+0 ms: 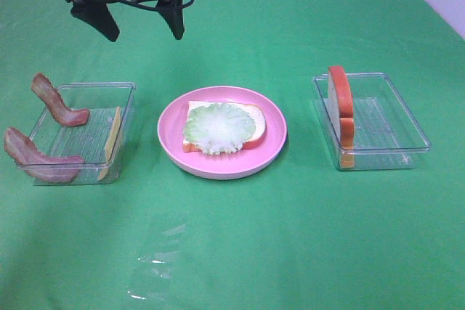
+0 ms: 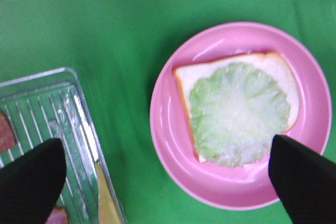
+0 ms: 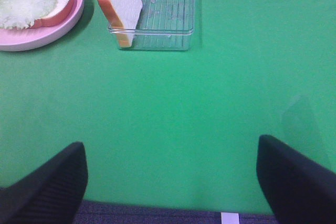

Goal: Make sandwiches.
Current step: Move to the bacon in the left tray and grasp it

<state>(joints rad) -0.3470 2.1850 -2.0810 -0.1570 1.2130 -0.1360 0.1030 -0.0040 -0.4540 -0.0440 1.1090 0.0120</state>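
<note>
On the pink plate (image 1: 218,161) (image 2: 173,135) (image 3: 63,24) lies one white bread slice (image 1: 256,128) (image 2: 273,66) (image 3: 58,3) with a pale green lettuce leaf (image 1: 218,128) (image 2: 239,111) (image 3: 26,3) on top. My left gripper (image 1: 143,30) (image 2: 168,182) hangs open high above the table, between the plate and the left tray (image 1: 129,107) (image 2: 58,108). That tray holds two bacon strips (image 1: 54,99) (image 1: 36,159) and a yellow cheese slice (image 1: 112,143) (image 2: 107,203). A bread slice (image 1: 341,99) (image 3: 121,3) stands upright in the right tray (image 1: 392,117) (image 3: 168,14). My right gripper (image 3: 170,182) is open, near the table's front edge.
Green cloth (image 1: 240,245) covers the whole table. A faint shiny patch (image 1: 156,266) shows on the cloth at the front left.
</note>
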